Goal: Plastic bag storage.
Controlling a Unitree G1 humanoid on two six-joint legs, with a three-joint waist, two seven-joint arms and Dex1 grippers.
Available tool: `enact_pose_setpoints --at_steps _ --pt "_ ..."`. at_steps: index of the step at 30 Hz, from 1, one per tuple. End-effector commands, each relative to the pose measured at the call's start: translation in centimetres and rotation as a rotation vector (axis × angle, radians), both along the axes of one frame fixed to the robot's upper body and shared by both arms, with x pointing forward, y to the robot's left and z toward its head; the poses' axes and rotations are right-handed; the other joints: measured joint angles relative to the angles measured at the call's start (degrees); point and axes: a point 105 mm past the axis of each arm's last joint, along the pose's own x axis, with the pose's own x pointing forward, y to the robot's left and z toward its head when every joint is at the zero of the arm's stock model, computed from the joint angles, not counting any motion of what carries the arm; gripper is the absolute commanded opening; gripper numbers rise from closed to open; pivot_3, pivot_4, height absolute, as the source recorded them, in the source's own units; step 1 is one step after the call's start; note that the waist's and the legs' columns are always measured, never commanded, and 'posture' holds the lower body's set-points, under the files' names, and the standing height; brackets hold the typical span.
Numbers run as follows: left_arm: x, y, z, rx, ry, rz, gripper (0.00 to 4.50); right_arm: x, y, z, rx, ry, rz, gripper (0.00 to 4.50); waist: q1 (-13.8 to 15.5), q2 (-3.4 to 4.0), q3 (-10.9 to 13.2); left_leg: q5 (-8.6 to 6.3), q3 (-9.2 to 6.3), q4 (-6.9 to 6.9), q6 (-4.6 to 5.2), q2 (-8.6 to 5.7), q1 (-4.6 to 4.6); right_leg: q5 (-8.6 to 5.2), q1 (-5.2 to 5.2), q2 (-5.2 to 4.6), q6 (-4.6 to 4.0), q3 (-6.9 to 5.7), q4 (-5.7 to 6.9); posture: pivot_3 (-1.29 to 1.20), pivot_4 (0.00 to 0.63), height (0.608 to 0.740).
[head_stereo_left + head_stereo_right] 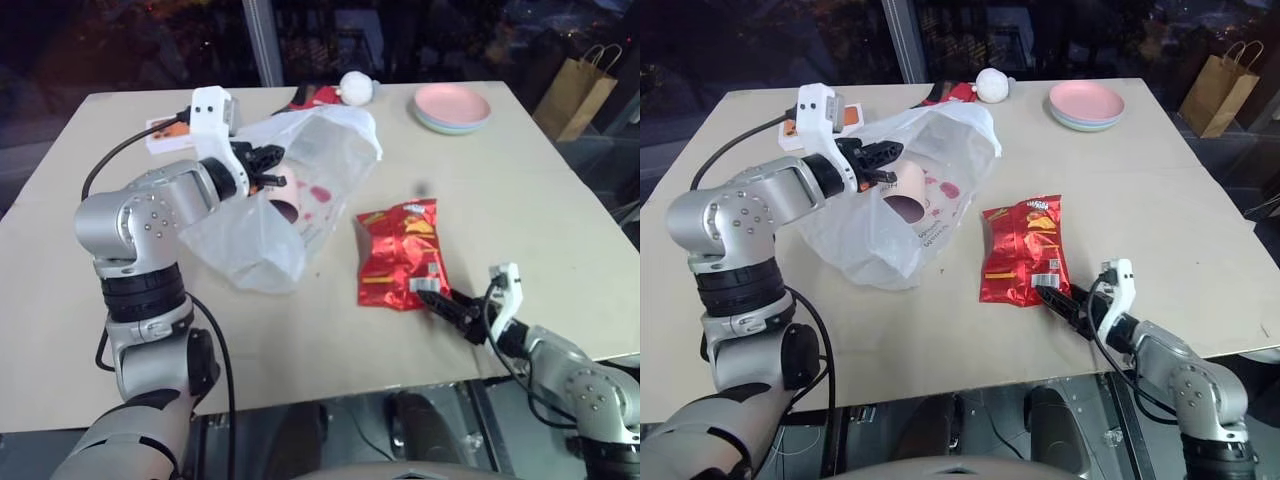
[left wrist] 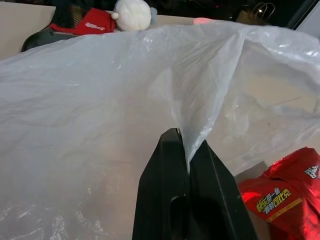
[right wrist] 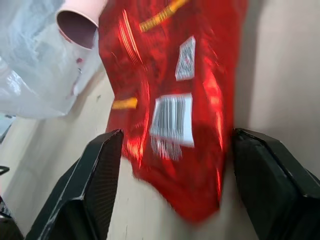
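Observation:
The plastic bag (image 1: 300,190), translucent white with red marks, stands open on the table. My left gripper (image 1: 265,165) is shut on its upper rim and holds that edge up. The pinch shows close up in the left wrist view, where the film runs between the black fingers (image 2: 165,200). A pink cup (image 1: 902,195) lies inside the bag. A glossy red snack packet (image 1: 400,255) lies flat to the bag's right. My right gripper (image 3: 175,135) is open at the packet's near end, one finger on each side, with gaps showing.
A stack of pink and pale plates (image 1: 452,107) sits at the far right of the table (image 1: 560,220). A white plush ball (image 1: 357,88) and a red item are at the far edge. A brown paper bag (image 1: 575,95) stands beyond the table. The near edge is close under my right gripper.

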Motion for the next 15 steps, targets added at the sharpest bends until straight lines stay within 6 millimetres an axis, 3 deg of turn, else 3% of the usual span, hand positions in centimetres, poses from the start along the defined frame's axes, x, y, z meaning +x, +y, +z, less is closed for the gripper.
enact_pose_setpoints --at_steps 1,2,5,9,11,15 --pt "-0.4 -0.5 1.3 0.007 -0.051 -0.019 0.00 0.9 0.4 -2.2 -0.036 0.050 0.021 3.53 0.0 -0.02 0.0 0.00 -0.01 0.01 0.00 0.00 0.02 0.00 0.01 0.01 0.00 0.00 0.00 0.00 0.150 0.740" --pt "-0.5 -0.5 1.3 0.007 -0.051 -0.020 0.00 1.1 0.7 -2.6 -0.044 0.050 0.041 3.53 0.0 -0.03 0.0 0.00 0.00 0.03 0.00 0.00 0.04 0.00 0.02 0.01 0.00 0.01 0.01 0.00 0.150 0.740" --pt "-0.5 -0.4 1.3 0.007 -0.053 -0.019 0.00 1.9 1.3 -3.0 -0.044 0.024 0.068 2.72 0.0 -0.09 -0.1 0.00 -0.01 0.04 0.00 0.00 0.05 0.01 0.03 0.03 0.00 0.01 0.02 0.00 0.150 0.740" --pt "-0.6 -0.4 1.4 0.007 -0.055 -0.018 0.00 2.5 1.3 -1.7 -0.005 -0.051 0.054 0.75 0.0 -0.24 -0.2 0.00 -0.01 0.01 0.00 0.03 0.04 0.11 0.03 0.05 0.18 0.02 0.01 0.00 0.150 0.740" --pt "-0.6 -0.1 1.5 0.004 -0.057 -0.011 0.00 2.2 1.1 1.1 0.068 -0.138 0.033 0.03 0.1 -0.26 -0.2 0.00 -0.01 0.02 0.00 0.03 0.04 0.12 0.03 0.06 0.20 0.02 0.01 0.00 0.150 0.740" --pt "-0.6 -0.1 1.7 -0.002 -0.058 -0.011 0.00 -0.2 1.8 4.3 0.098 -0.222 0.105 0.03 0.4 -0.07 0.0 0.00 -0.05 0.02 0.00 0.02 -0.08 0.11 -0.01 0.04 0.18 0.00 0.01 0.00 0.150 0.740"
